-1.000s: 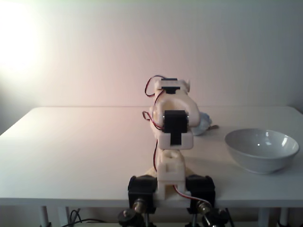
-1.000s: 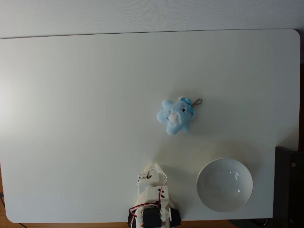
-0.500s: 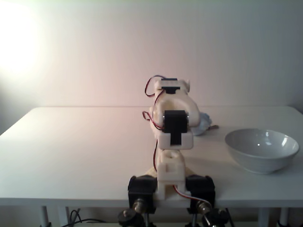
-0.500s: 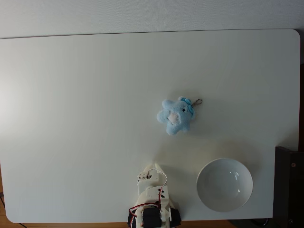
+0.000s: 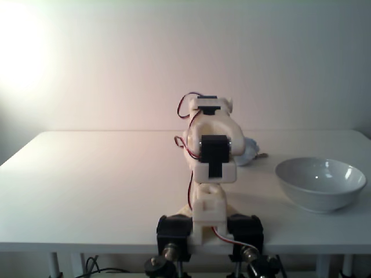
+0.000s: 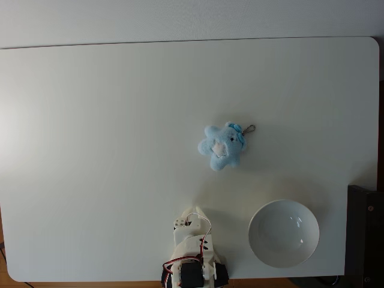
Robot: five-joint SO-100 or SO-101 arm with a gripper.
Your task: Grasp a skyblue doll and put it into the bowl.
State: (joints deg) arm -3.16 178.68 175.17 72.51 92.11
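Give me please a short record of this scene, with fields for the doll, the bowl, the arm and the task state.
doll: skyblue doll lies on the white table, near the middle, small metal clasp at its upper right in the top-down fixed view
bowl: bowl is empty, upright, near the table's front edge, apart from the doll
arm: folded at its base by the front edge, gripper far from the doll
gripper state: closed
task state: doll not yet grasped, not in the bowl
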